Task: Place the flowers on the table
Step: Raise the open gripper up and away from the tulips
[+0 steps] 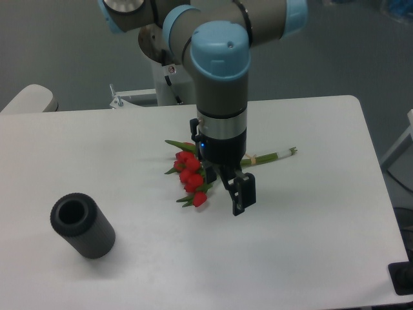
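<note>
One bunch: the flowers (191, 175) lie flat on the table (310, 232), near its middle, with nothing holding them.
Blooms: several red tulip heads sit packed together at the left end of the bunch, the lowest one near the front; an exact count cannot be made because they overlap.
Leaves: narrow green leaves fan out up-left and down-left around the red heads.
Stems: green stems run from the heads toward the right and slightly up, partly hidden behind the arm; their cut tips show past it on the right.
Band: a pale band (253, 159) wraps the stems just to the right of the arm.
Claw: the gripper (240, 196) hangs over the table just right of the lowest bloom, pointing down, with nothing between its fingers; the dark fingers overlap from this angle, so whether they are apart or together cannot be told.
Arm: the grey and blue arm (221, 77) stands upright over the middle of the bunch.
Cylinder: a dark grey ribbed cylinder (82, 226) stands upright at the front left of the table, well apart from the bunch, its open end facing up.
</note>
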Motion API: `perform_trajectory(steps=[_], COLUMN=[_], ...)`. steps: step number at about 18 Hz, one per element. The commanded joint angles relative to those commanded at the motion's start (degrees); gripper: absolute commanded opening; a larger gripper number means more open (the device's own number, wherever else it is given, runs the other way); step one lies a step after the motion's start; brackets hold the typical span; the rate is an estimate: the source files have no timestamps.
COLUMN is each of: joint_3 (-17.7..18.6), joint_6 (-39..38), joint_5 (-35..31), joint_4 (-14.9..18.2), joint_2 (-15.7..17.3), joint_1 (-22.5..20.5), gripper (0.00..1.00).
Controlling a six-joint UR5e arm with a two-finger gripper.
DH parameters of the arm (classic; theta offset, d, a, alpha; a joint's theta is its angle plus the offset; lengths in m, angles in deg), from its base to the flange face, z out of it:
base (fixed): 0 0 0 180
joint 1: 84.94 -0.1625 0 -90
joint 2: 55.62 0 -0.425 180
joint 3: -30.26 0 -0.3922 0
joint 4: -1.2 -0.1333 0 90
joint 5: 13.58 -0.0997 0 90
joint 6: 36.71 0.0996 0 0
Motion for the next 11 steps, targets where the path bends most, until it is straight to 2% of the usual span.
perform_trajectory(steps=[4, 11], joint_3=[0.3, 0.6], joint_6=[7.2, 7.6], joint_5=[0.3, 0.5], joint_4=[0.7, 0.6], joint_2=[0.2, 0.3], joint_1=[-2.6, -2.6], gripper=[1.0, 1.0])
